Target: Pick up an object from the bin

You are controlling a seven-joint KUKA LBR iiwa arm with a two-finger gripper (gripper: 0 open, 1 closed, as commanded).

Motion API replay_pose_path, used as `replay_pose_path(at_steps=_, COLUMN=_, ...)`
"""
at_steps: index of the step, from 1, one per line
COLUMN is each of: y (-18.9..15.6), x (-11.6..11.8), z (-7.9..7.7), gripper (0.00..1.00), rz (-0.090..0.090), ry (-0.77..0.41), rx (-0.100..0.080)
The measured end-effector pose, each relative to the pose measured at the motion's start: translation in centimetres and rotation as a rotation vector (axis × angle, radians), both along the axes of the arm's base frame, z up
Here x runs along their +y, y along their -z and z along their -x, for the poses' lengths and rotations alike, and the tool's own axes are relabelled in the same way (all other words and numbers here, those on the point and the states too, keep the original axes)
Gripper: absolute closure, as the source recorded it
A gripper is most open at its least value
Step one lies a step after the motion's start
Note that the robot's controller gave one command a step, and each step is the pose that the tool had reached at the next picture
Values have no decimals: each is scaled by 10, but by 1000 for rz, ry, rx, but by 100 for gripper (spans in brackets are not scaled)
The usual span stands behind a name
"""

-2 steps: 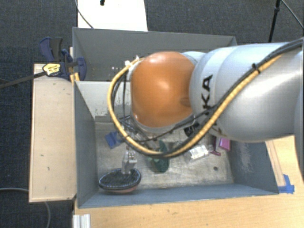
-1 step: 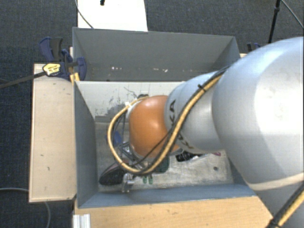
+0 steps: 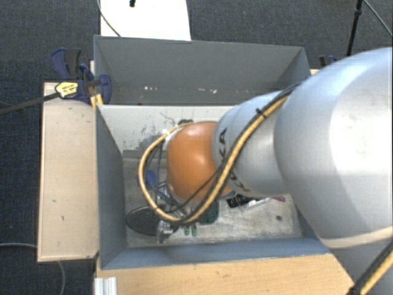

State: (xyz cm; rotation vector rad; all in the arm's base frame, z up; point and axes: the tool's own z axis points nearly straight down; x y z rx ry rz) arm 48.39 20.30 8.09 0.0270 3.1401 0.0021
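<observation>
Though low in the bin point(image 3: 112, 165), gripper point(image 3: 164, 229) half-hidden under its orange cover point(image 3: 190, 158).

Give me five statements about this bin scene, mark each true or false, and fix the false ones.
1. The arm reaches into the bin from the view's right. True.
2. The orange cover lies loose on the bin floor. False: it sits on the arm's wrist, with a cable looped round it.
3. A dark round thing lies on the floor near the bin's lower left corner. True.
4. The hand is outside the bin, over the carpet. False: it is low inside the bin, just right of the dark round thing.
5. A green thing shows below the orange cover. True.
</observation>
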Motion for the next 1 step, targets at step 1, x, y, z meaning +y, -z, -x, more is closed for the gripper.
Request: replay_pose_path(at_steps=1, y=-149, x=-38, z=-16, gripper=100, rz=1, ry=-241, rx=-7)
